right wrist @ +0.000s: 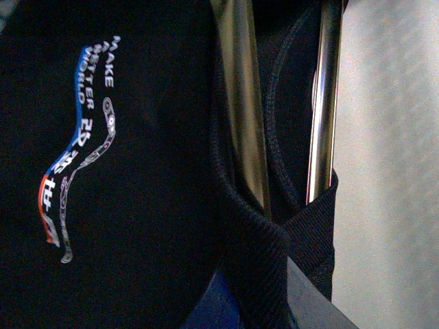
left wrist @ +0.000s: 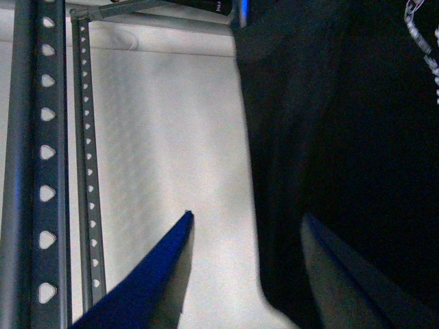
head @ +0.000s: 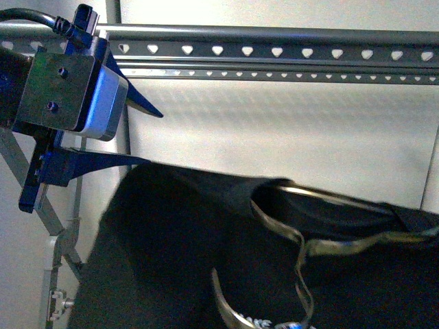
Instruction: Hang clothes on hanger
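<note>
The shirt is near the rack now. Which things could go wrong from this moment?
1. The left gripper stands open and empty beside the T-shirt, so that side has no grip and could sag.
2. Its fingers appear near the rack rail and might strike it.
3. The collar is bunched over the wire hanger and may slip.

The setting reads as a robotics lab or test bay. In the front view a plain white wall [head: 288, 137] fills the background. A grey metal clothes rack [head: 233, 38] with rows of heart-shaped holes runs across the top of the frame. At the upper left sits the left gripper [head: 153, 138], blue-fingered on a bare metal mount, with a black cable [head: 27, 15] plugged in above it.
</note>
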Action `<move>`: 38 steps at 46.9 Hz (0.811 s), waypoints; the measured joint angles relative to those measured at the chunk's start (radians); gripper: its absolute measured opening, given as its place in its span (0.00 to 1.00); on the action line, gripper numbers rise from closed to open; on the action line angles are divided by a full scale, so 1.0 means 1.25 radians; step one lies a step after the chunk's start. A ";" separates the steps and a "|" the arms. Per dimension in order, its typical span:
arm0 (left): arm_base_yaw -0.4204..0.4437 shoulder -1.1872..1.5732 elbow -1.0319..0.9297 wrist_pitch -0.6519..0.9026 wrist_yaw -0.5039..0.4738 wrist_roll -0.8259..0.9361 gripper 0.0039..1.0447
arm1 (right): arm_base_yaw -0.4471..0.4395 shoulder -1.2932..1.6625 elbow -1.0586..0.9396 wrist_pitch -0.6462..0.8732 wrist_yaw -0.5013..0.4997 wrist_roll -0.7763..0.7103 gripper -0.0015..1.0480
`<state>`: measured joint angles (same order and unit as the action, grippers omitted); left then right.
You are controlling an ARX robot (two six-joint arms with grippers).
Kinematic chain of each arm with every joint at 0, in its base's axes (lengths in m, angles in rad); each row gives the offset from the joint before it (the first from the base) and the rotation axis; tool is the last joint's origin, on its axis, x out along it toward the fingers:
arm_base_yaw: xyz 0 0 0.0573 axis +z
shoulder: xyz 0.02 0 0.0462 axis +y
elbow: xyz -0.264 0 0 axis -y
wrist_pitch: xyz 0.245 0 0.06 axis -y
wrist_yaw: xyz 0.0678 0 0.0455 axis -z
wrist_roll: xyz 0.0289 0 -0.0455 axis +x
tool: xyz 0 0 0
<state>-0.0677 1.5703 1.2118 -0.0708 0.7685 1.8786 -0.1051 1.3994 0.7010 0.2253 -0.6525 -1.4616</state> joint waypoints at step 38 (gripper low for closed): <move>0.051 -0.299 -0.411 0.479 -0.607 -1.531 0.49 | -0.107 0.060 0.390 -0.326 0.042 0.970 0.03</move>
<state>-0.0044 1.1961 0.6979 0.5285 0.0093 -0.0357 -0.2386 1.4742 1.1889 -0.1818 -0.5999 -0.2497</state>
